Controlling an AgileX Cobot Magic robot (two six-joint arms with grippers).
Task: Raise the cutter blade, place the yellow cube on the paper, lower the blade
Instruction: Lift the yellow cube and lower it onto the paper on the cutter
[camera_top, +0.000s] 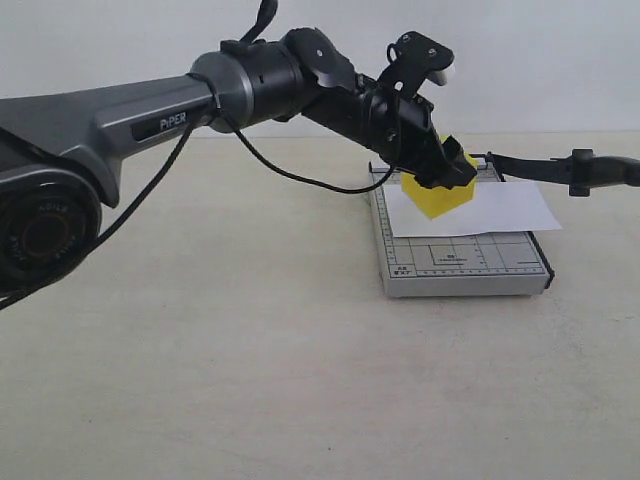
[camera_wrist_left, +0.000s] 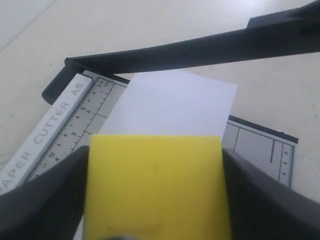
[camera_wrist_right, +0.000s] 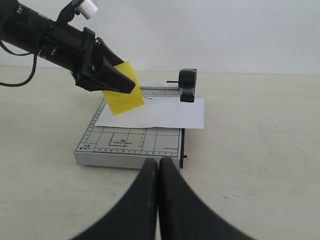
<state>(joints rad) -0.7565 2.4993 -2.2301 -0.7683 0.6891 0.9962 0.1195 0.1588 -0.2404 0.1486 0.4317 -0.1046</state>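
Observation:
My left gripper (camera_top: 447, 172) is shut on the yellow cube (camera_top: 438, 196), its fingers (camera_wrist_left: 55, 190) pressing on two opposite faces. The cube hangs tilted over the left part of the white paper (camera_top: 495, 210), and I cannot tell whether it touches the sheet. The paper lies across the grey gridded cutter base (camera_top: 465, 265). The cutter blade (camera_top: 560, 168) is raised off the base and juts out to the right, with nothing holding it. Its rounded handle (camera_wrist_right: 187, 84) shows above the paper. My right gripper (camera_wrist_right: 158, 170) is shut and empty, high over the table in front of the base.
The cutter stands on a pale beige tabletop (camera_top: 250, 350) before a white wall. The left arm (camera_top: 200, 95) and its black cable (camera_top: 290, 172) stretch across from the left above the table. The paper overhangs the base's right edge.

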